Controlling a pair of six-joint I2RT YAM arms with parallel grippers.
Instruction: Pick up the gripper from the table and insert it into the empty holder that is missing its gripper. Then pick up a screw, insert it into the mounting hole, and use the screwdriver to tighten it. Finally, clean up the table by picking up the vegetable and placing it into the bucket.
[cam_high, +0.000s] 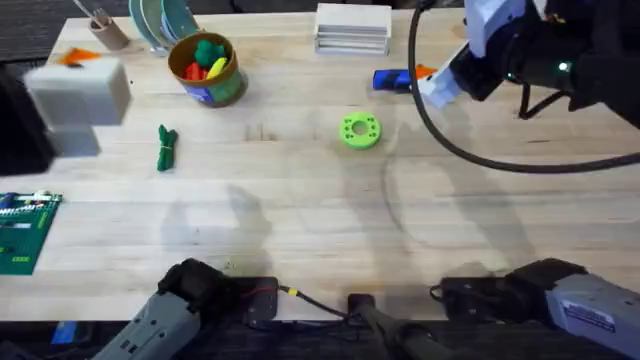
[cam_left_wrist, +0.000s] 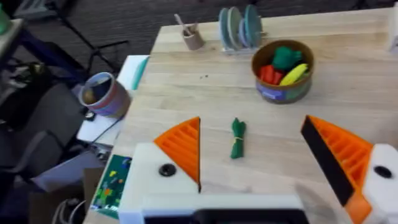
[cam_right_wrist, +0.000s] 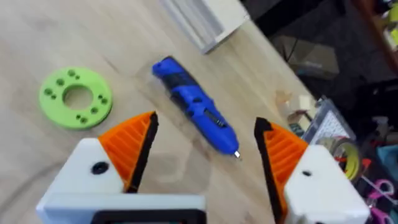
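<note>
Right hand (cam_right_wrist: 205, 146) wide open, empty, over the screwdriver (cam_right_wrist: 196, 107) on the worktop (cam_high: 300, 220). Left hand (cam_left_wrist: 255, 152) open, empty. Vegetable (cam_high: 166, 147) near the bucket (cam_high: 207, 68); label writing unreadable.

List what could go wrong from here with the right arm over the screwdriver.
1. The screwdriver lies slanted between the open right gripper pads, so a close may catch it off-centre and twist or roll it.
2. It lies near the green ring and the white stack; a rolling tool could knock them.
3. The arm's black cable loops low over the table and might snag.
</note>
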